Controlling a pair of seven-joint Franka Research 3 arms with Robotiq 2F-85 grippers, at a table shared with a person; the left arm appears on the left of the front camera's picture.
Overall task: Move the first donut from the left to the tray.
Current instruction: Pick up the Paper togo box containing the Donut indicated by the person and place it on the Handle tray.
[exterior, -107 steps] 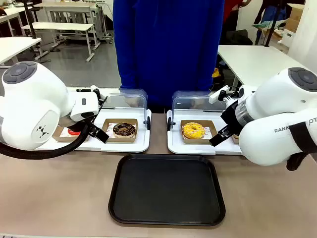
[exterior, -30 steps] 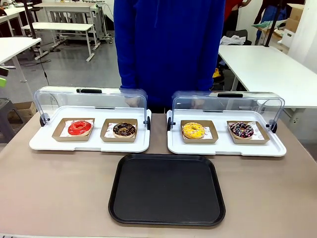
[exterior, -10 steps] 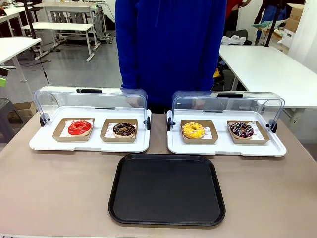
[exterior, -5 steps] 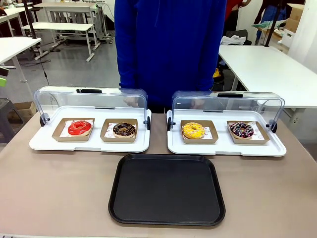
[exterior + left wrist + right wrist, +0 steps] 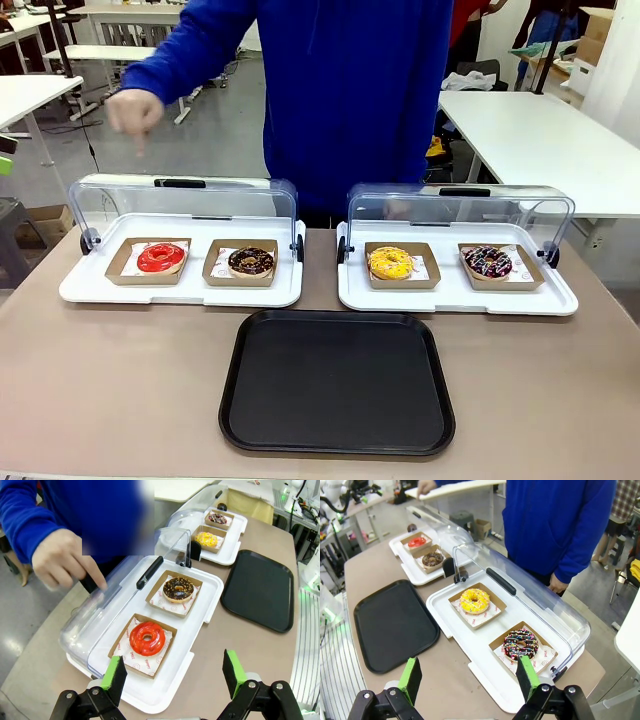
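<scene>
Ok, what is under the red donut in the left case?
A white paper sheet lies under the red donut, inside a brown cardboard holder on the white tray. The holder's floor beneath them is covered.

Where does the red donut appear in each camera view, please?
Front view: red donut, middle left.
Left wrist view: red donut, lower centre.
Right wrist view: red donut, small, upper left.
Shared landmark: the black tray.
</scene>
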